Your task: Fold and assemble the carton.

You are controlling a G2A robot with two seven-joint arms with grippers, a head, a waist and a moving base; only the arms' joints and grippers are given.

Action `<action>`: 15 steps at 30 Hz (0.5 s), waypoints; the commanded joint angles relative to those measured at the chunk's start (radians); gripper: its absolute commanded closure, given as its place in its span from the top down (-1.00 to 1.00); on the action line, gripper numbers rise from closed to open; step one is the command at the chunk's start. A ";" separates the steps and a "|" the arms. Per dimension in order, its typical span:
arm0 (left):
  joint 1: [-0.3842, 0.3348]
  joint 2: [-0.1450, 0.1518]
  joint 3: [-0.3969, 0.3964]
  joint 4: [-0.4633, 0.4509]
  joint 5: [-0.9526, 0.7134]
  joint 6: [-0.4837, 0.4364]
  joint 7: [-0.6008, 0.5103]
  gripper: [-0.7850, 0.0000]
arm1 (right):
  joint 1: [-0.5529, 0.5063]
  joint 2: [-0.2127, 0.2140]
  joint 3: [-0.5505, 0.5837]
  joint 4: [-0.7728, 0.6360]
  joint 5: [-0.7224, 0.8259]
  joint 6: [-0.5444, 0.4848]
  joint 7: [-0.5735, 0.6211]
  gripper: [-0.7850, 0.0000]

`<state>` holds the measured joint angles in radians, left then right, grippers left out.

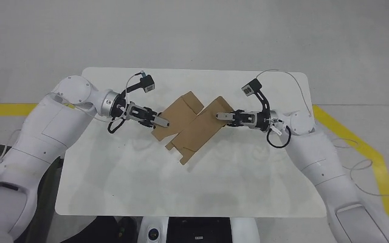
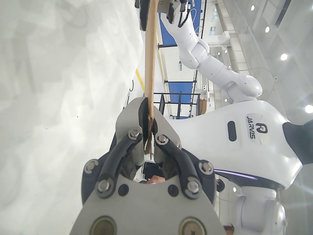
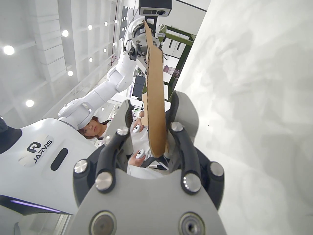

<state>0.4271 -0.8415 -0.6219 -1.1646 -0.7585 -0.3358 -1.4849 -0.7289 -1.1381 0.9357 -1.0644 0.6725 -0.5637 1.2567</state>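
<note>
Over the middle of the white table [image 1: 121, 182] a flattened brown corrugated carton [image 1: 191, 124] is held between the two arms, roughly level and clear of the tabletop; both wrist views show it edge-on with a gap between it and the table surface. The left gripper [image 1: 159, 121] has it by one side, and in its own wrist view the jaws are clenched hard on the cardboard edge [image 2: 148, 121], which looks crumpled where it is pinched. That firm bite reads as the anchor: one side is fixed so the other can be worked against it. The right gripper [image 1: 223, 116] meets the opposite edge. Its jaws stand apart around the sheet [image 3: 151, 118], with the cardboard lying against one side of the opening and a visible gap on the other, so it straddles the carton without squeezing it. Gripping from opposite sides keeps the blank stretched flat and off the table, leaving room beneath for panels and flaps to swing down. The carton is not yet opened into a box, and its notched flaps lie in the same plane as the panels, so the task looks to be at an early stage. With only one side truly clamped, the free end may sag or twist unless the right jaws close on it.
</note>
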 commanded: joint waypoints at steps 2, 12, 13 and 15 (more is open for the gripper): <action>0.001 -0.002 -0.004 -0.004 0.005 0.002 -0.002 -1.00 | 0.004 0.001 -0.008 0.003 0.011 0.003 0.003 -0.65; 0.007 -0.001 -0.032 -0.026 -0.009 -0.006 0.006 1.00 | 0.011 0.002 -0.016 0.020 0.050 -0.014 -0.014 -1.00; 0.009 -0.001 -0.038 -0.028 -0.015 -0.007 0.007 1.00 | 0.010 0.002 -0.014 0.022 0.051 -0.022 -0.022 -1.00; 0.011 0.000 -0.051 -0.023 -0.023 -0.017 0.017 1.00 | 0.010 0.003 -0.009 0.030 0.051 -0.043 -0.043 -1.00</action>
<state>0.4365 -0.8419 -0.6649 -1.1911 -0.7771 -0.3462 -1.4747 -0.7185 -1.1355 0.9231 -1.0390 0.7233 -0.5937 1.2266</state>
